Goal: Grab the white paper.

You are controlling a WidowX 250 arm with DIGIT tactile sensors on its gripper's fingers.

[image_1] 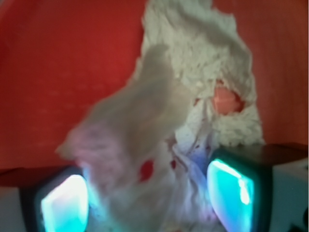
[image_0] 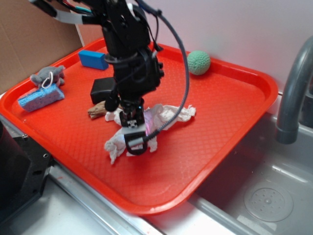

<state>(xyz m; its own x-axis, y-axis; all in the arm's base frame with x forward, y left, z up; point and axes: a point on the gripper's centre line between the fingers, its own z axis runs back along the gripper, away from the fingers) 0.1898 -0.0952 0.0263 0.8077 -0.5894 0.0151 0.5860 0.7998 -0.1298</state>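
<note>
The white paper (image_0: 172, 114) lies crumpled in the middle of the red tray (image_0: 215, 112). My gripper (image_0: 135, 141) is down on it, pointing at the tray. In the wrist view the paper (image_1: 193, 63) fills the gap between my two fingers, and the glowing pads (image_1: 65, 203) stand wide apart on either side of it. The gripper (image_1: 147, 200) is open around the paper. A blurred fold of paper rises close to the camera. The part of the paper under the gripper is hidden in the exterior view.
A black block (image_0: 101, 89) and a brown object (image_0: 97, 110) sit just left of the gripper. A green ball (image_0: 198, 62), a blue block (image_0: 93, 58), a blue sponge (image_0: 40, 99) and a grey plush (image_0: 48, 76) are on the tray. A sink (image_0: 264, 196) and faucet (image_0: 293, 98) are to the right.
</note>
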